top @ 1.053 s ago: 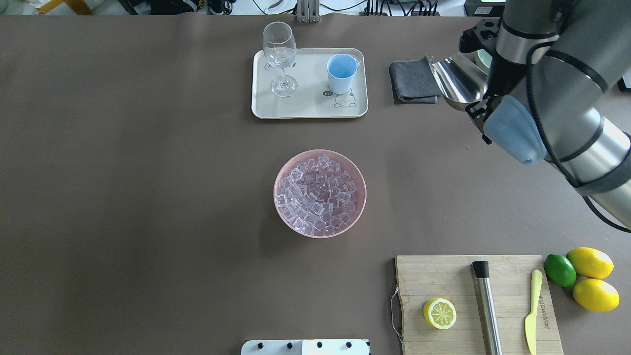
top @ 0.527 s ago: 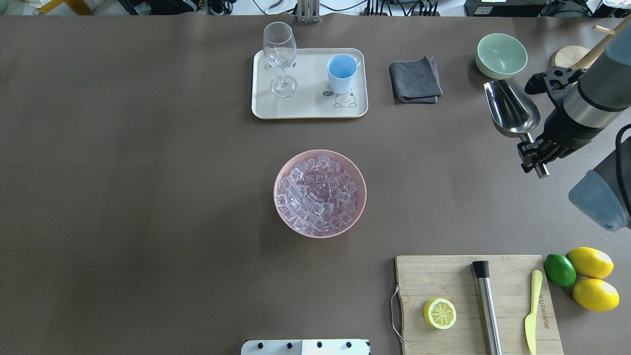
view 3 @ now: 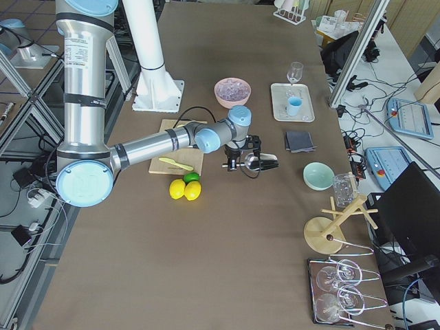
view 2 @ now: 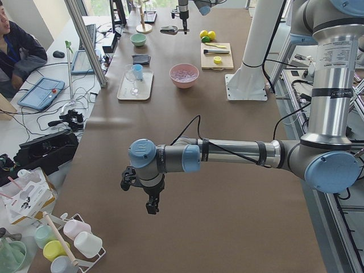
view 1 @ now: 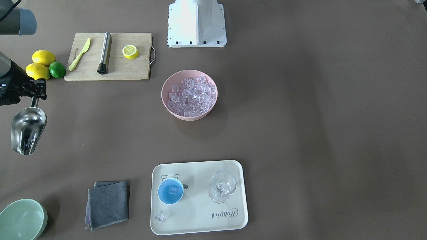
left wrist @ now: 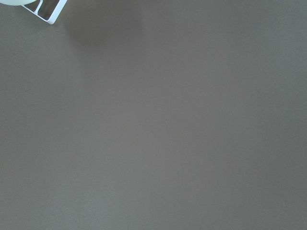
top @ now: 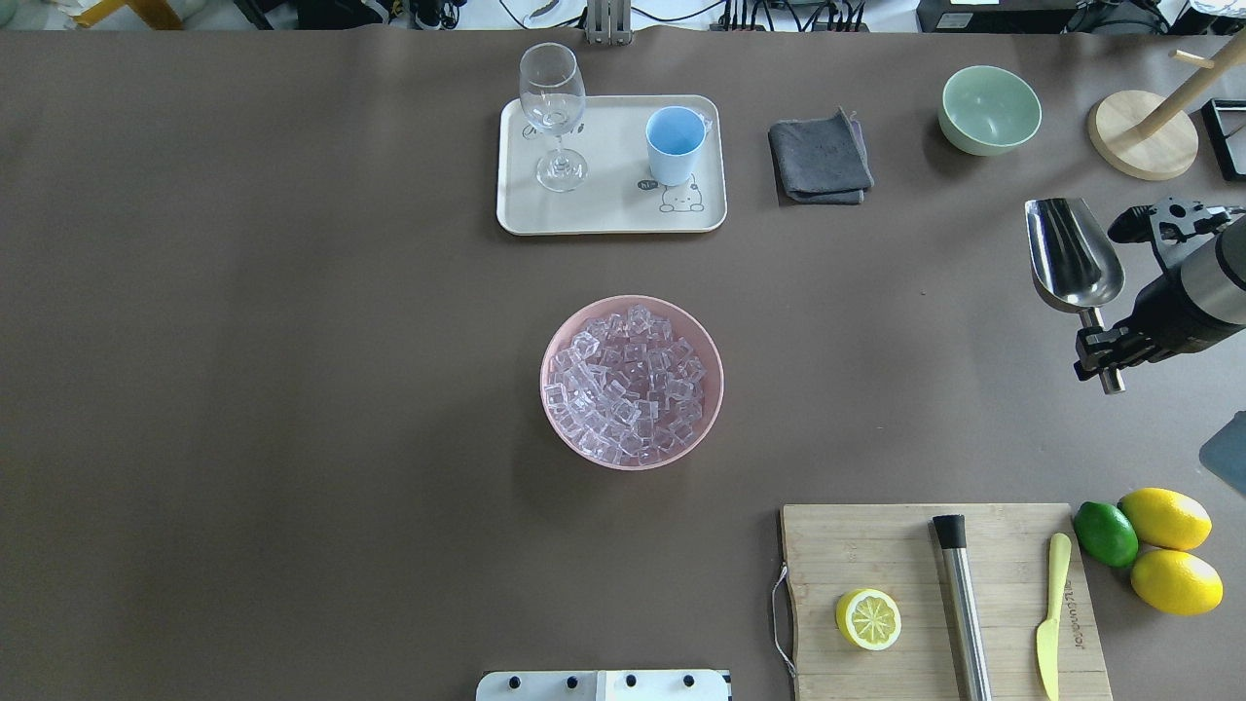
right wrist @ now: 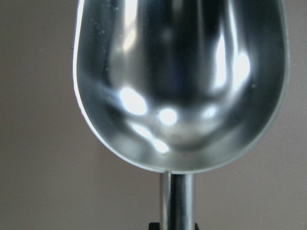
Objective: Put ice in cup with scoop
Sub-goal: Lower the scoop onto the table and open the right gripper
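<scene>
While the right gripper (top: 1100,356) clamps the scoop (top: 1071,258), it has pulled back — left gripper (view 2: 152,206) empty, open or closed unreadable.

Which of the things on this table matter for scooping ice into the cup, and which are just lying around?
For the job: scoop, held by the right end effector; ice in the pink bowl; blue cup on the tray.
Lying about: wine glass, grey cloth, green bowl, cutting board, lemon half, steel cylinder, knife, two lemons, lime.

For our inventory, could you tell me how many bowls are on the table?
2: the pink bowl holding ice mid-table, and the empty green bowl at the far right, past the grey cloth. None seems hidden.
</scene>
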Controlling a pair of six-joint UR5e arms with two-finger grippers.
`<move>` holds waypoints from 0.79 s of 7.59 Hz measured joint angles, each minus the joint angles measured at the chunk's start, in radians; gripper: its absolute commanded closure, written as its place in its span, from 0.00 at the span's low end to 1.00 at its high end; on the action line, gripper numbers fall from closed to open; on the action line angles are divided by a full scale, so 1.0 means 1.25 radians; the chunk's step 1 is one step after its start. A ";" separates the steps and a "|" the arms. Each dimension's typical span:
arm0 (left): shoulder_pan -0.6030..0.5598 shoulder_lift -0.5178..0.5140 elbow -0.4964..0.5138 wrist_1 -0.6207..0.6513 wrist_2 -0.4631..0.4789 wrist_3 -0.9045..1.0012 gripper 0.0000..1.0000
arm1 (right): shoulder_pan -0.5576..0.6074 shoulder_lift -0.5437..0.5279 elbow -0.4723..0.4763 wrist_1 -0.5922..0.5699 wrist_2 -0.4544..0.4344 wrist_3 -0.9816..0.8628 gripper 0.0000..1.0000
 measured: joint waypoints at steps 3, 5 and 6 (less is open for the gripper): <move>0.000 0.000 0.003 0.000 -0.001 0.000 0.02 | -0.001 -0.008 -0.077 0.051 0.023 0.003 1.00; 0.000 0.000 0.004 0.000 -0.001 0.000 0.02 | -0.001 -0.009 -0.132 0.075 0.047 0.007 1.00; 0.000 0.000 0.005 0.000 -0.001 0.000 0.02 | -0.001 -0.009 -0.148 0.078 0.056 0.009 1.00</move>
